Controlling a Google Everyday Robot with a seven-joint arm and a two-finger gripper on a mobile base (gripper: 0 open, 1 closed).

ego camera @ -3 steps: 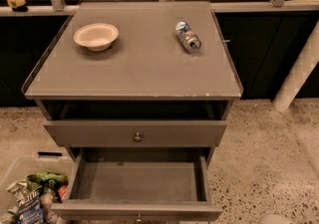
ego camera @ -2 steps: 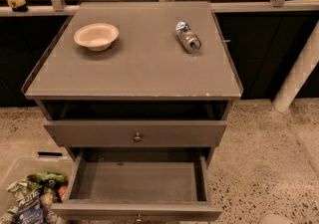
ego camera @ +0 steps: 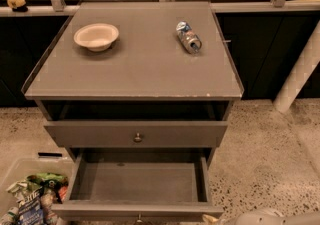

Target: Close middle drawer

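Note:
The middle drawer point(ego camera: 137, 181) is pulled far out of the grey-brown cabinet. Its shallow box is open to view and holds nothing. Its flat front point(ego camera: 100, 210) runs along the bottom edge of the view, with a small round knob point(ego camera: 139, 217) at its centre. Above it is the taller top drawer front point(ego camera: 90, 134) with a brass knob point(ego camera: 137, 137). The lowest drawer is hidden. My gripper point(ego camera: 250, 217) is a pale grey shape at the bottom right corner, just right of the open drawer's front corner.
On the cabinet top point(ego camera: 135, 69) stand a pale bowl point(ego camera: 96, 36) and a can point(ego camera: 188, 37) lying on its side. A clear bin point(ego camera: 20, 169) of snack bags sits on the speckled floor at lower left. A white post point(ego camera: 300, 69) stands at right.

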